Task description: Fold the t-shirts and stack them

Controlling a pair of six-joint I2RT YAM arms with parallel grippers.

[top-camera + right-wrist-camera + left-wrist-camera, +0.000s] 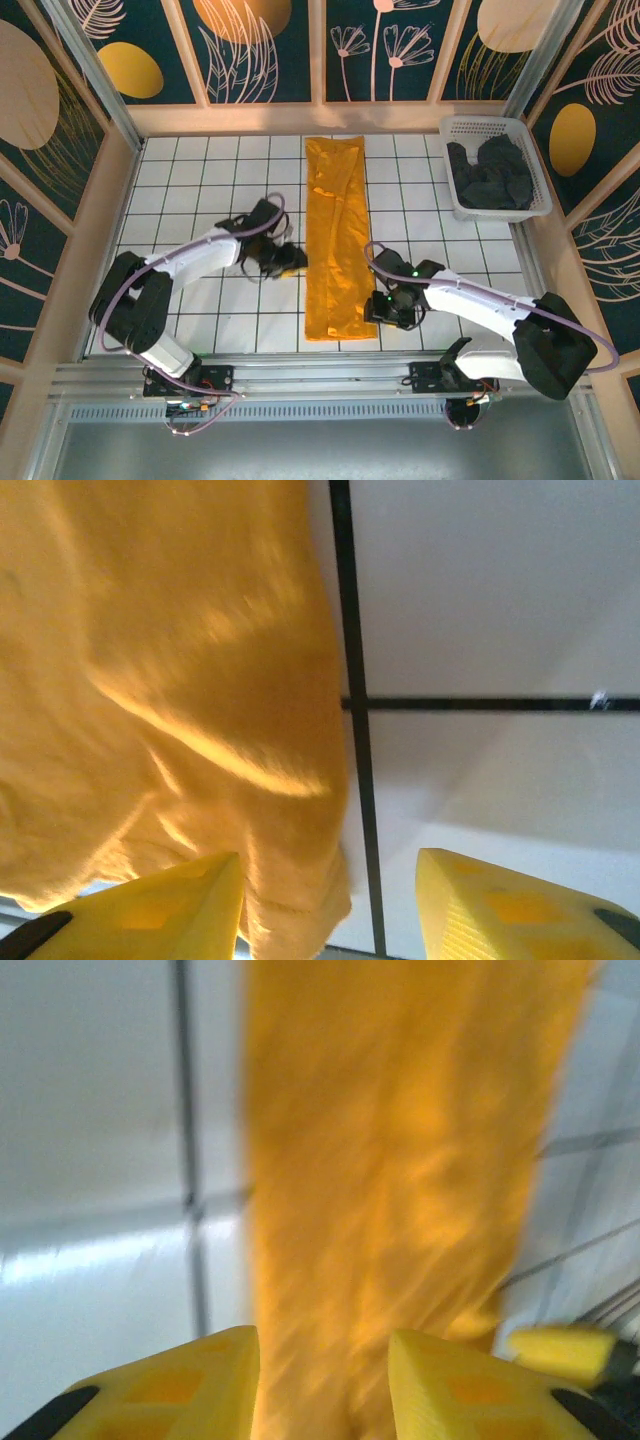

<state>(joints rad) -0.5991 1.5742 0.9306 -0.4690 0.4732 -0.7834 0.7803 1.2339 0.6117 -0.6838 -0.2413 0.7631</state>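
The mustard t-shirt [335, 240] lies flat at the centre of the gridded table [190, 170]. It is folded into a long, narrow, lightly creased strip running far to near. My left gripper [288, 259] is at its left edge, jaws part-open and empty. My right gripper [384, 306] is at its right edge towards the near end, jaws likewise part-open and empty. The dark t-shirts [490, 175] are heaped in the white basket [452, 130].

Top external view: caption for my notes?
Mustard t-shirt, a long strip, between left arm and right arm; dark shirts in white basket.
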